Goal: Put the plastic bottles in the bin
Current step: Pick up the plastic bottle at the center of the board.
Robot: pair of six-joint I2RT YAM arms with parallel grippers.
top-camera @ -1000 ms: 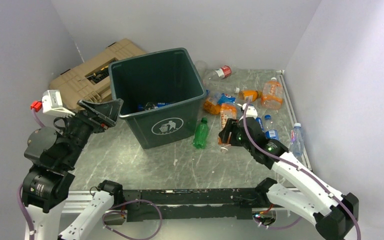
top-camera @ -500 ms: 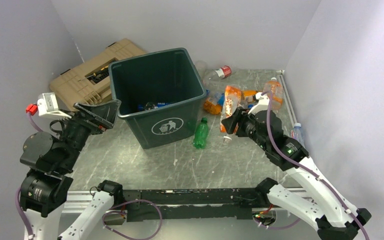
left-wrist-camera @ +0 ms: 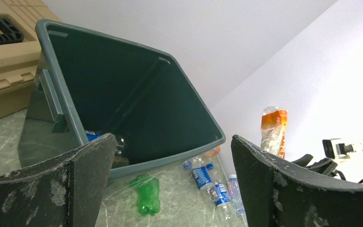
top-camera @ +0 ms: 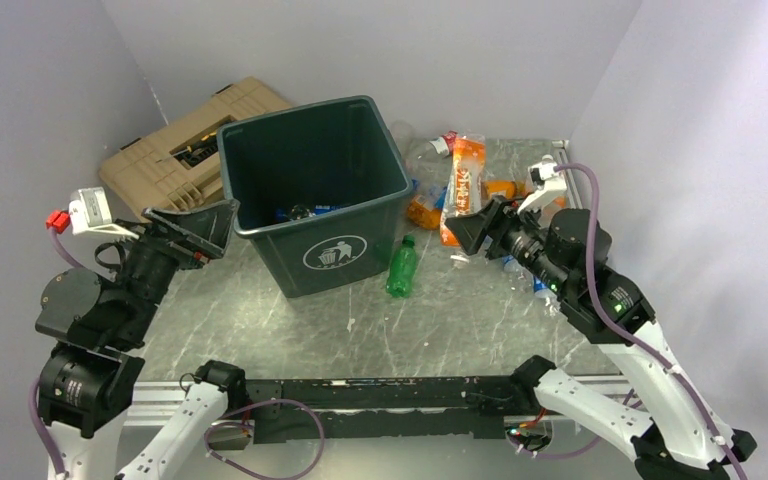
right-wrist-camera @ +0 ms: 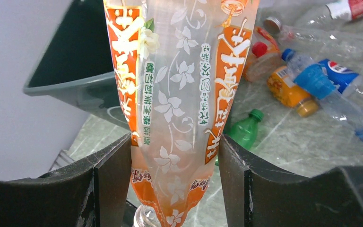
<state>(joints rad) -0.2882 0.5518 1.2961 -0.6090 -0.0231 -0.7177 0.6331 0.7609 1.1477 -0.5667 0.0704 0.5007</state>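
Right gripper (top-camera: 466, 228): fingers (right-wrist-camera: 108, 189) pinch an orange-labelled bottle (top-camera: 467, 185) near its lower end. The bottle stands roughly upright, clear of the worktop (top-camera: 410, 330), to the right of the bin (top-camera: 360, 235) and not yet over its opening.

Left gripper (left-wrist-camera: 173, 138): fingers spread wide and holding nothing. It hovers at the bin's left rim.

Other bottles: a green bottle (top-camera: 400, 267) lies on the worktop just in front of the bin. A loose cluster (top-camera: 425, 210) lies right of the bin towards the back. At least one blue-labelled bottle (top-camera: 305, 211) lies inside the bin. A tan case (top-camera: 160, 160) sits behind and to the left of the bin.

Step in hand, as I judge it: carry the bottle to the bin and drop it.
- The grip is low on a tall bottle, so the free end may sway; travel smoothly.
- Carry it leftward with the bottom end above the right rim.
- Let go only when most of the bottle is over the opening, not at the edge, or it may tip back out onto the worktop.
- The left gripper is close to the left rim but looks out of the path.

Hard to make out:
- The bin floor is dark, so the count inside cannot be told.
- The right arm covers some of the bottles beneath it.
- The right wrist view cuts off the held bottle's top.
- I cannot tell whether the bottle has a cap.
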